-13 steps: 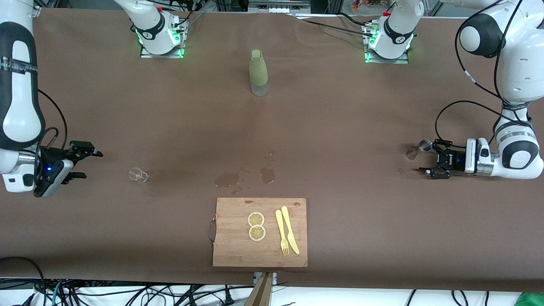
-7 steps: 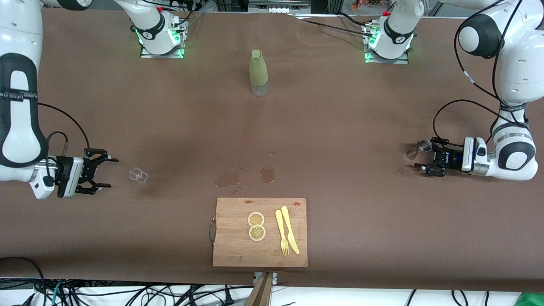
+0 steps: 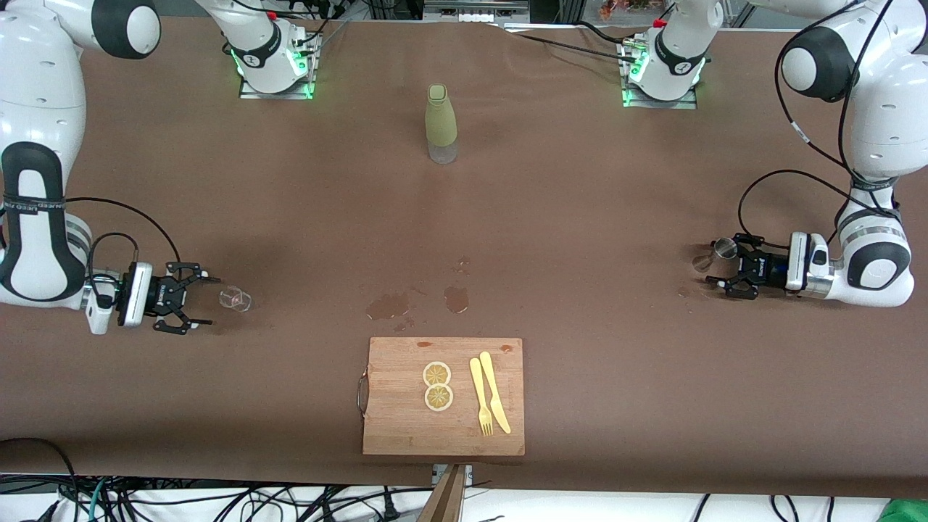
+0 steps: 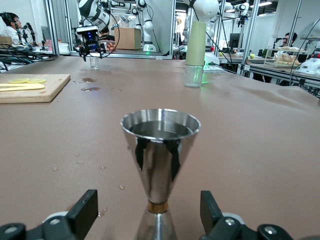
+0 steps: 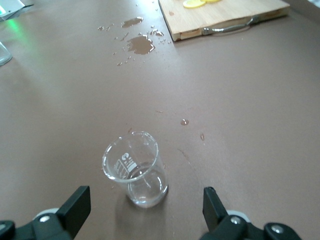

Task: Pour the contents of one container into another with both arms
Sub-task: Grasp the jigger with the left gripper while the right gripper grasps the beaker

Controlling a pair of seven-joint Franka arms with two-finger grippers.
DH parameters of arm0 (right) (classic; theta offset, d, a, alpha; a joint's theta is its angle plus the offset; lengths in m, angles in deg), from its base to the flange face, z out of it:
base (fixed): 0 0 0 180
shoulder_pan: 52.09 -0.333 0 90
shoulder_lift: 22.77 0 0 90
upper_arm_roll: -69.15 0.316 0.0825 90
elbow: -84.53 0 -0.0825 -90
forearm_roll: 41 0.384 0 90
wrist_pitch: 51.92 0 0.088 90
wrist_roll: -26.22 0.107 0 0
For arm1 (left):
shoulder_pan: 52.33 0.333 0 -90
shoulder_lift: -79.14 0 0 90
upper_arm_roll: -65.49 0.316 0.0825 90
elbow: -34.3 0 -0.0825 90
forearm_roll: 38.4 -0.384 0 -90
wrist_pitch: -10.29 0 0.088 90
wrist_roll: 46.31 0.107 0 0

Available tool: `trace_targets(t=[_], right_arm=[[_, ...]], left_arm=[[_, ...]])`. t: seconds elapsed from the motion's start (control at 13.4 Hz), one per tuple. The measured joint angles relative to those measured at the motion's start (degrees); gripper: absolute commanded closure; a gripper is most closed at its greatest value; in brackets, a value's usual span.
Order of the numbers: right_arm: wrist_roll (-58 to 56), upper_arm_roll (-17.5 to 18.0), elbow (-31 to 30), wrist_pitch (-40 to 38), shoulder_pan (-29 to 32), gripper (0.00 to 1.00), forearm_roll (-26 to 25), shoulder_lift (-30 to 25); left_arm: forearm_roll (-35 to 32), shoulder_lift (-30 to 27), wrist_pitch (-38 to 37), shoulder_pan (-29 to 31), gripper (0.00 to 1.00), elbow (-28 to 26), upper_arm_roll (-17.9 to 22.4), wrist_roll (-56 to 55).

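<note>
Both end effectors sit low at the worktop (image 3: 580, 217), each lined up on its own vessel, so you are at the grasp step and nothing is lifted yet. Your left end effector (image 3: 727, 275) has its fingers spread with the jigger (image 3: 722, 249) between them; in the left wrist view the jigger (image 4: 160, 165) stands centred in the gap and clear of both fingers (image 4: 82, 212). Your right end effector (image 3: 197, 299) is also spread wide, and the glass cup (image 3: 235, 298) stands just off its fingertips; the right wrist view shows the cup (image 5: 137, 170) a little ahead of the fingers (image 5: 75, 207), not yet between them.

Taking the cutting board (image 3: 442, 395) as the landmark: the jigger stands farther from the front camera than the board and well toward the left arm's end, the cup likewise toward the right arm's end, and the green bottle (image 3: 440, 123) is well up the worktop from the board.

The jigger is upright, long axis vertical, wide cone mouth up, with what looks like liquid inside, though reflections make that hard to confirm. The cup is upright too, mouth up.

Next you likely need to advance the right end effector until the cup sits between its fingers, close the left on the jigger's narrow waist, and keep the jigger level as you lift.
</note>
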Motion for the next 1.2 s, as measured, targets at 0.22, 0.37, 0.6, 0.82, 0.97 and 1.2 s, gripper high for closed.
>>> trace_targets(t=[0.22, 0.37, 0.6, 0.82, 0.97, 1.2], right_arm=[[-4.7, 0.0, 0.0, -1.1, 0.0, 0.0, 4.9, 2.1], [-6.9, 0.0, 0.0, -2.3, 0.1, 0.0, 6.5, 3.2], [-9.2, 0.0, 0.0, -4.2, 0.1, 0.0, 9.2, 5.2], [-10.7, 0.0, 0.0, -5.2, 0.1, 0.0, 11.1, 6.3], [-11.5, 0.2, 0.0, -6.5, 0.1, 0.0, 12.6, 6.7], [-12.5, 0.5, 0.0, -7.2, 0.0, 0.0, 14.9, 7.5]], left_arm=[[-0.1, 0.0, -0.3, 0.1, 0.15, 0.0, 0.3, 0.8], [-0.5, 0.0, -0.9, 0.1, 0.19, 0.0, 0.4, 1.0], [-1.5, 0.0, -1.3, 0.2, 0.21, 0.0, 0.5, 1.4], [-1.5, 0.0, -1.4, 0.2, 0.38, 0.0, 0.5, 1.7], [-1.5, 0.0, -1.5, 0.2, 0.42, 0.0, 0.5, 1.8], [-1.5, 0.0, -1.5, 0.2, 0.46, 0.0, 0.5, 2.0]])
